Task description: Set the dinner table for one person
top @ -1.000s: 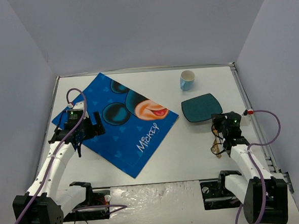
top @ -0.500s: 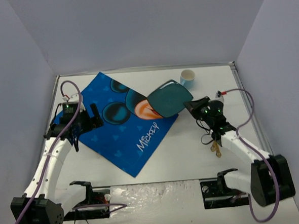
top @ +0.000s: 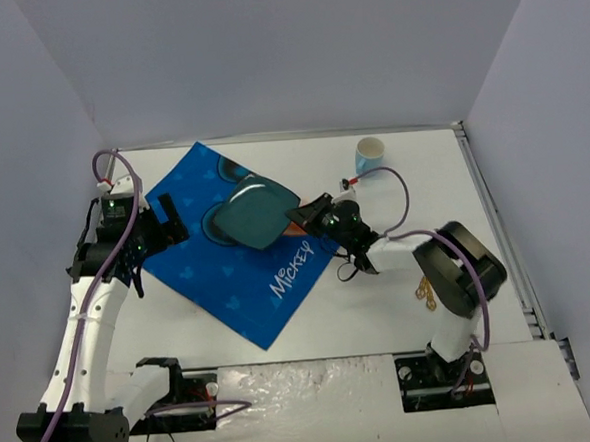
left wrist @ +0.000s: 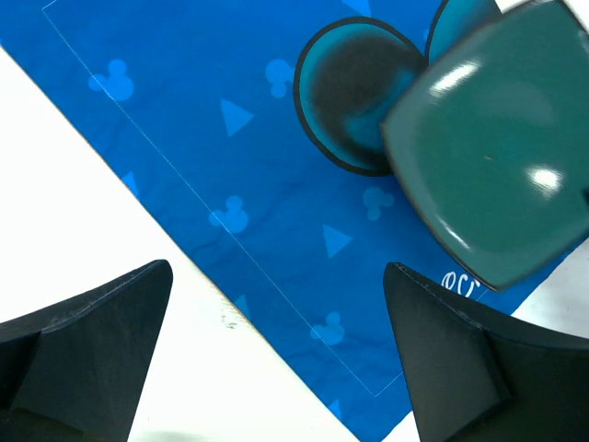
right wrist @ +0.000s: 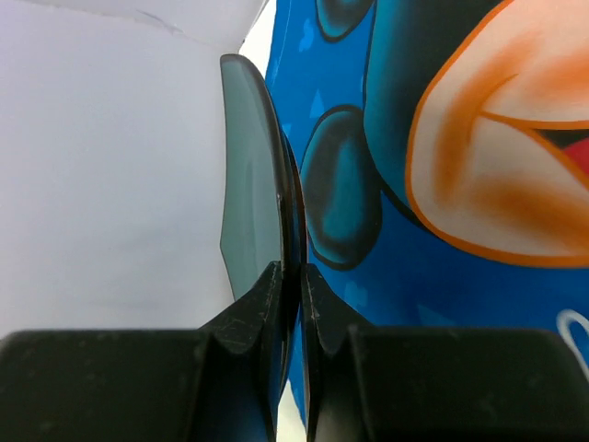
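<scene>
Only thing you can actually read is "Mickey", white lettering on the blue placemat (top: 218, 276), toward its 4 o'clock edge.

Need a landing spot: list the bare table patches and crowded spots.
Bare table right of the cup to the right rail, and between the placemat and the arm bases. Crowded over the placemat: right end effector grips the plate, left end effector open beside it.
</scene>
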Tool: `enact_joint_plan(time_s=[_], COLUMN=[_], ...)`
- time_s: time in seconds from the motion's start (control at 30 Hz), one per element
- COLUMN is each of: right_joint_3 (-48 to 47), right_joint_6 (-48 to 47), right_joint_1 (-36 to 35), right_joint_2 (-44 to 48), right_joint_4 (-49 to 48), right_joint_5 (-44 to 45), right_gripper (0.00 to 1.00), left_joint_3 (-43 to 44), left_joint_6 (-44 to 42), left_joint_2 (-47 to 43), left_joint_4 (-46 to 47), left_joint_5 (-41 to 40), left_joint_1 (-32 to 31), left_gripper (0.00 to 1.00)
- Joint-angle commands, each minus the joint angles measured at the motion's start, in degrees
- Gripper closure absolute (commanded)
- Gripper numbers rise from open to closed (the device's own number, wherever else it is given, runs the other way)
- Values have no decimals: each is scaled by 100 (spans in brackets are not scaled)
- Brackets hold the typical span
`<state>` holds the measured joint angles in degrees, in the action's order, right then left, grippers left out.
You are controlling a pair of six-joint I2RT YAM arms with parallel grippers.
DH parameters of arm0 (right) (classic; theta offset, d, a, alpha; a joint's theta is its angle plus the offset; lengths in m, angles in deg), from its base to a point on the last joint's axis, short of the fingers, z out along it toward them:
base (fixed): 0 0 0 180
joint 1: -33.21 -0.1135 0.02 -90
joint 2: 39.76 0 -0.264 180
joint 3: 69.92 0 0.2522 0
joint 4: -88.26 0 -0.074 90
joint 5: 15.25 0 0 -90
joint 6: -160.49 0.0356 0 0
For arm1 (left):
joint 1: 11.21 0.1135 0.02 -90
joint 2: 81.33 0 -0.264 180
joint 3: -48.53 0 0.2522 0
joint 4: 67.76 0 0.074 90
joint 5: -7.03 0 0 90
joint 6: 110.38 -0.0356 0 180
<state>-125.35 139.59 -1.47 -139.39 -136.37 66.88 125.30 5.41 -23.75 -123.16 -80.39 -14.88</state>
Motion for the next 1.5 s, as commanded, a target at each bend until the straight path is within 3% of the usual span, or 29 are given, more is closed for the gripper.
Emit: enact_joint_plan(time_s=[0.0,0.2,0.5,1.1,1.47], right_joint_3=[-844,-1514,-1754,-1799,-1502], right_joint_6=[290,393,756,912,813], right_joint_1=[-267,-511,-849,-1192,-1210], right_joint_2=[-510,-1290,-1801,-2142,-2193], right_joint_4=[-2386,-2660,-3076,-3285,-2855], right_joint_5=[182,189,551,1314,980], right_gripper=[100,100,100,100,100], left_joint_3=[155,81,21,-105,-179], left_joint_6=[-22,-30,-39,-74,-74], left_joint_2=[-149,-221,-278,-283,-306], left_joint_4=[-28,-71,-107,-54,-10], left_joint_5=[-99,-144,-170,-126,-77], left_joint_1=[42,51,51,43,51], left_gripper=[3,3,3,3,3])
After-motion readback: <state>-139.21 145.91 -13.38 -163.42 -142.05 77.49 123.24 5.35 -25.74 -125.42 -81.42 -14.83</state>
